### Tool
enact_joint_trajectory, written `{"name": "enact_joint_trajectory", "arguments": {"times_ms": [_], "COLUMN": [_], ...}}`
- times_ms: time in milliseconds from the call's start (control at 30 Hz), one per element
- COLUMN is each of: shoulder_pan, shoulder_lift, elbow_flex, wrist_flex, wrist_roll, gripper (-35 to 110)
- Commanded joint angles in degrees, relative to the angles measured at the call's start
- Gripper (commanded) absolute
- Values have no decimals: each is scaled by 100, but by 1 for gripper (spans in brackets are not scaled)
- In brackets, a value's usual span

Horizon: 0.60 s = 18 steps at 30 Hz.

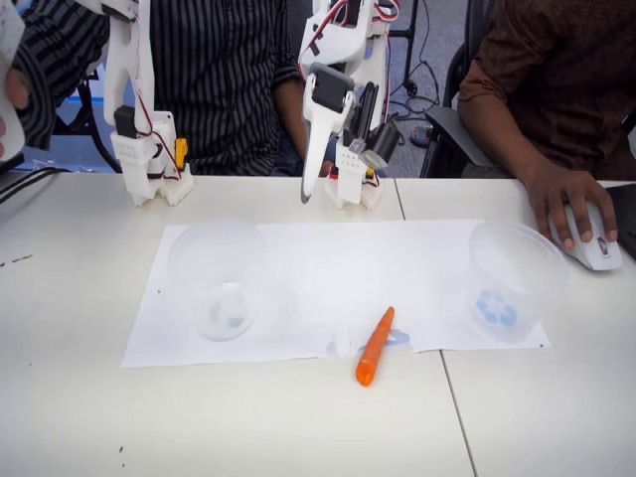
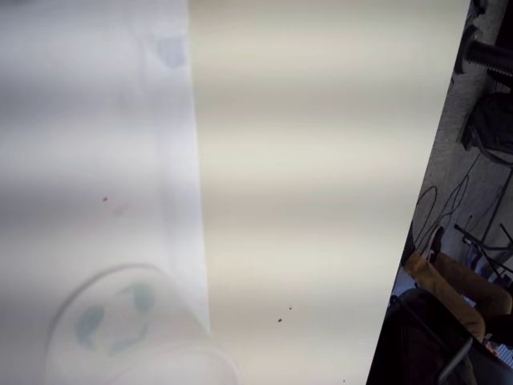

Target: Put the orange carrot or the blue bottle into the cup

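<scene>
The orange carrot (image 1: 375,348) is lying nearest the front edge of the counter (image 1: 79,417), on the paper sheet's (image 1: 328,268) front border, untouched. The end effector (image 1: 310,184) is hanging raised near the back edge, carrying nothing; whether its fingers are spread I cannot tell. The cup (image 1: 221,281) with the teal blotch is sitting toward the left edge. Reaching seems the step in hand; next calls for descending forward over the carrot

Bright even fixed view, soft faint shadows, wrist view blurred, banded, washed out
</scene>
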<state>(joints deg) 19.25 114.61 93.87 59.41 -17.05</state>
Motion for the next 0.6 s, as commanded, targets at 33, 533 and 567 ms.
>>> {"name": "enact_joint_trajectory", "arguments": {"times_ms": [33, 533, 567], "shoulder_pan": [18, -466, -562], "shoulder_lift": [-466, -958, -967], "elbow_flex": [-1380, -2065, -2065], "wrist_flex": [-44, -44, -44], "wrist_roll": [-290, 272, 272], "gripper": [24, 24, 24]}}
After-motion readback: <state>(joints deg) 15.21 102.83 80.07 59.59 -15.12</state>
